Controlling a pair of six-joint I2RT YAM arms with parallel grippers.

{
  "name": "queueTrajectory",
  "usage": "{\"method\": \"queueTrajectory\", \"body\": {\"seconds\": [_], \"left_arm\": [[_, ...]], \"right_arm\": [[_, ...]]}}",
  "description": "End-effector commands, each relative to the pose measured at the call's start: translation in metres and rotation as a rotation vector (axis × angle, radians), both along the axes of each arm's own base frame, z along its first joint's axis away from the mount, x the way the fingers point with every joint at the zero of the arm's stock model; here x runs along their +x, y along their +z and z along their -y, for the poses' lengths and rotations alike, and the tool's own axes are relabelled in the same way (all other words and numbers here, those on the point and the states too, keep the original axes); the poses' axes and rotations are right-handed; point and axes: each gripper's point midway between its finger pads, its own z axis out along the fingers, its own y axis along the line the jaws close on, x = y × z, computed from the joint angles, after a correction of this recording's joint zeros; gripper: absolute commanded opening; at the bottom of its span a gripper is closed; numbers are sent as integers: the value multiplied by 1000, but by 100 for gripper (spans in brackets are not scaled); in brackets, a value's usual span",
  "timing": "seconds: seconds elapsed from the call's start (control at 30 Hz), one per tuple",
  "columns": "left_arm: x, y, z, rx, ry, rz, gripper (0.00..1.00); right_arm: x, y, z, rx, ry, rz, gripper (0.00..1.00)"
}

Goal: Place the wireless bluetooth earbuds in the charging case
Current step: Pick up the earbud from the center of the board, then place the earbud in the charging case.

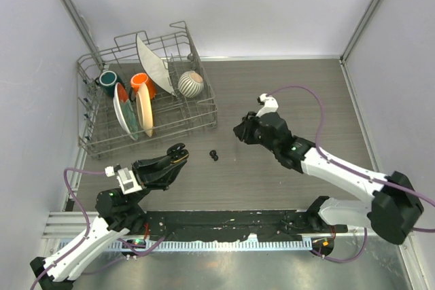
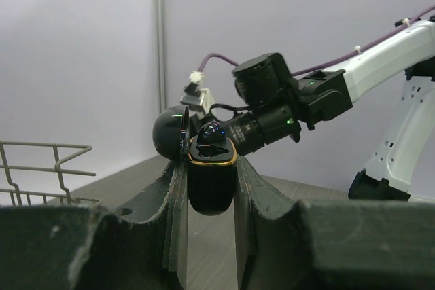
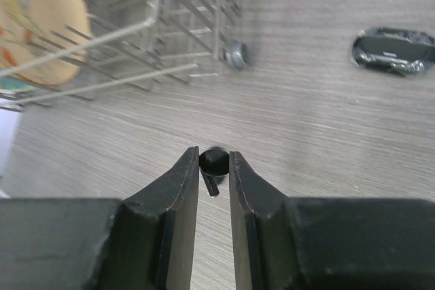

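The left pincer (image 1: 177, 155) is pressed onto the charging case (image 2: 212, 185) and holds it up off the worktop (image 1: 292, 89); its fingers hide both sides of the case, and the dark pincer body fills the bottom of the left wrist view. The lid (image 2: 168, 134) is swung open to one side; the first earbud (image 2: 215, 134) sits in the top of the case, and only its shiny round part shows.

The right pincer (image 3: 213, 157) pinches the second earbud (image 3: 217, 163) at its tips, up in the air over the worktop; the little stem pokes down between the fingers, and the rest is hard to see.

A small shiny black thing (image 3: 393, 51) lies on the worktop between the two pincers; I cannot tell if it is an earbud or a case.

The dish rack (image 1: 178, 110) stands at the far left, near the left pincer, and is cut off at the edge of the right wrist view. The two pincers are well apart; open worktop lies between them and out to the right.
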Motion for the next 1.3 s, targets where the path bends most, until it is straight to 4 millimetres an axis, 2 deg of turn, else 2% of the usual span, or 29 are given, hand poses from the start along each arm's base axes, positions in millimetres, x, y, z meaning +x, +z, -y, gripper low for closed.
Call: {"method": "queueTrajectory", "body": {"seconds": [0.0,0.03,0.07,0.17,0.2,0.27,0.3,0.37,0.4,0.6,0.67,0.77,0.93,1.27], "left_arm": [[2,-12,-2,-21,12,2,0],[3,-14,-1,-17,11,0,0],[2,-12,-1,-20,11,3,0],[3,-12,-1,-20,11,3,0],[3,-12,-1,-21,11,4,0],[2,-11,-1,-25,11,7,0],[2,-10,-1,-26,10,7,0],[2,-9,-2,-30,11,9,0],[2,-10,-2,-29,10,9,0],[6,-17,3,-5,10,-19,0],[6,-17,3,-8,10,-16,0],[7,-17,3,-8,12,-17,0],[8,-16,4,-12,10,-17,0],[6,-15,7,-10,-9,-13,0]], "right_arm": [[1,83,-9,273,2,220,1],[-2,86,-9,298,7,231,1],[-7,100,-7,335,17,269,1],[-15,125,-8,416,45,350,1],[-20,141,-9,460,63,400,1],[-28,156,-10,490,93,457,1],[-36,172,-12,534,116,512,1],[-46,186,-13,551,153,585,1],[-51,200,-13,581,167,631,1],[-81,243,-27,652,292,763,1],[-89,250,-34,654,325,794,1],[-113,261,-48,681,418,854,1],[-140,264,-67,645,490,962,1],[-158,268,-95,679,542,989,1]]}}
